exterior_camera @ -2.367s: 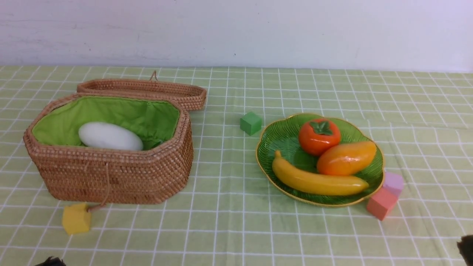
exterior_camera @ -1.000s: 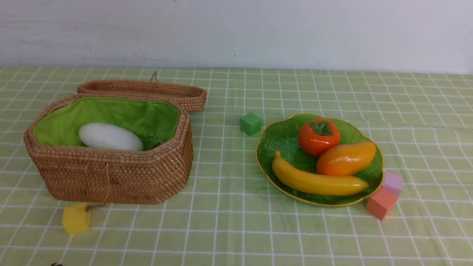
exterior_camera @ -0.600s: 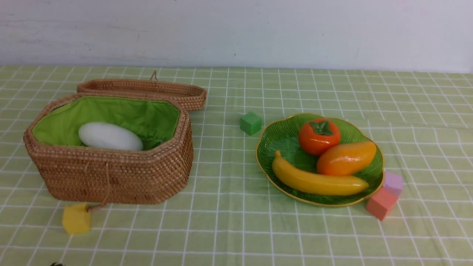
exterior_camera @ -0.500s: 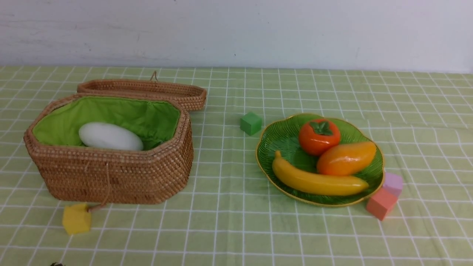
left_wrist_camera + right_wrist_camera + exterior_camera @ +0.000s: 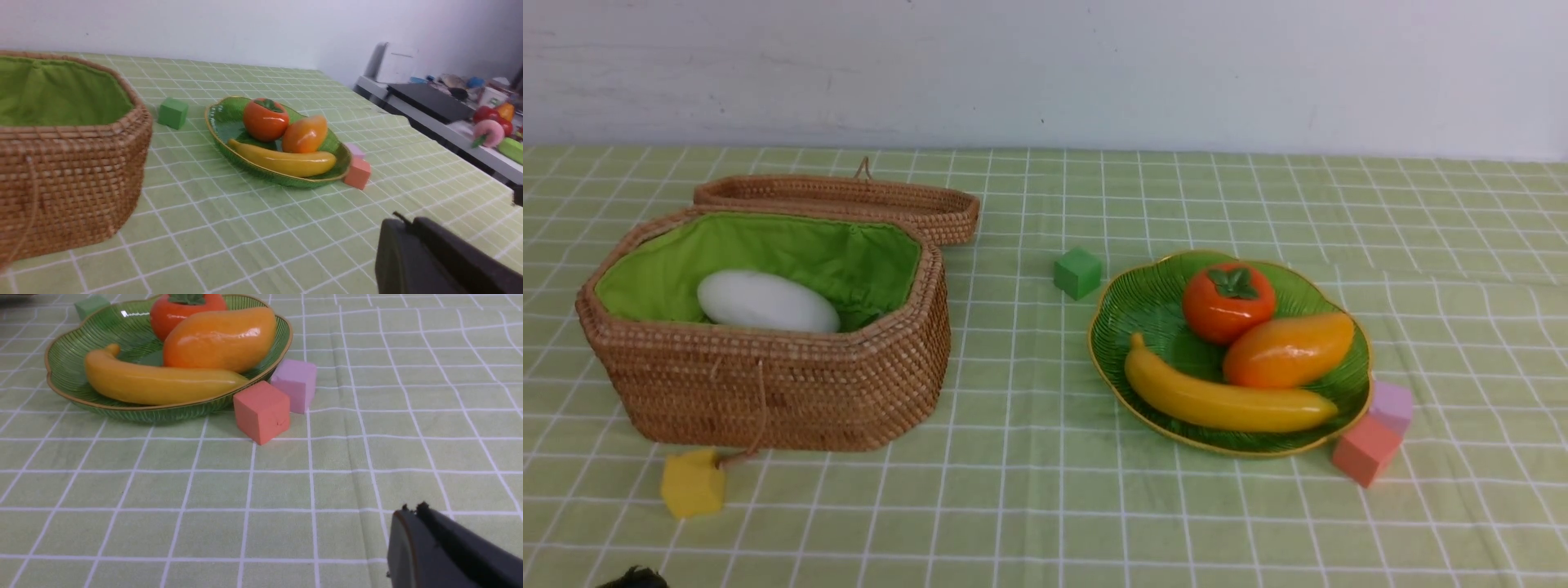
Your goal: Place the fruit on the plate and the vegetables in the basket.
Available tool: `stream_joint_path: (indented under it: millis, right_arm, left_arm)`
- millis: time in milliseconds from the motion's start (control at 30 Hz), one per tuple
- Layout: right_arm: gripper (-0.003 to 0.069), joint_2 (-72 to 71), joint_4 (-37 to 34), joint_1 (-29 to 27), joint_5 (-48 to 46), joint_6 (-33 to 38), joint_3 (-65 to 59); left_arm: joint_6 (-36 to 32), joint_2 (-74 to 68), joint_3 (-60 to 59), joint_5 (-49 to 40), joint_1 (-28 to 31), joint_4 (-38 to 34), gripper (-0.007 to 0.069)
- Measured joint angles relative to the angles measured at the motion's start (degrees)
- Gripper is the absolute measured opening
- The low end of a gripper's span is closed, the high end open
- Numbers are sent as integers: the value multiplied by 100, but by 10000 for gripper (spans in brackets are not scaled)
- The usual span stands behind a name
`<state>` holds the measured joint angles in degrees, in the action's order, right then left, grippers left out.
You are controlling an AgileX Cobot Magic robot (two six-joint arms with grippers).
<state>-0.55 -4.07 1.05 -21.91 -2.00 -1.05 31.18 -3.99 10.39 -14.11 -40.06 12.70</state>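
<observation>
The green plate [image 5: 1143,306] holds the persimmon [image 5: 1227,300], the mango [image 5: 1288,349] and the banana [image 5: 1225,400]. The wicker basket [image 5: 768,384] stands open at the left with the white radish [image 5: 766,301] inside; carrot and eggplant are hidden. The plate also shows in the left wrist view [image 5: 222,122] and the right wrist view [image 5: 65,363]. My left gripper [image 5: 402,222] is shut and empty, high above the near left edge [image 5: 633,578]. My right gripper [image 5: 410,510] is shut and empty, near the front right of the table, out of the front view.
A green cube [image 5: 1077,272] sits behind the plate. A coral cube [image 5: 1365,449] and a lilac cube [image 5: 1392,405] touch the plate's right side. A yellow cube [image 5: 692,483] lies before the basket. The basket lid [image 5: 849,200] lies flat behind it. A cluttered side table [image 5: 449,114] stands to the right.
The right gripper's dark tip has left the front view's right edge. The left gripper's tip sank at the bottom left, then rose a little. Fruit, radish and cubes have not moved.
</observation>
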Motion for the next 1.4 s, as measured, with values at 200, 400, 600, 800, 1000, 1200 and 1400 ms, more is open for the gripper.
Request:
stream_joint_path:
  millis: [200, 400, 600, 800, 1000, 1200, 1400]
  right_arm:
    - [5, 0, 0, 0, 0, 0, 0]
    - [15, -5, 6, 0, -8, 0, 0]
    - [22, -5, 6, 0, -10, 0, 0]
    - [31, -5, 6, 0, -10, 0, 0]
    - [39, -5, 6, 0, -10, 0, 0]
    - [48, -5, 7, 0, -10, 0, 0]
    - [55, -5, 13, 0, -10, 0, 0]
  left_arm:
    - [-1424, 395, -730, 548, 2088, -1333, -13]
    - [-1943, 456, -1187, -225, 3217, -1806, -13]
    - [-1436, 456, -1212, -784, 3344, -1825, -13]
    - [-1213, 456, -1212, -783, 3344, -1831, -13]
    - [-1213, 456, -1212, -783, 3351, -1831, -13]
    - [-1213, 456, -1212, -783, 3351, -1831, -13]
    - [-1213, 456, -1212, -783, 3351, -1836, -13]
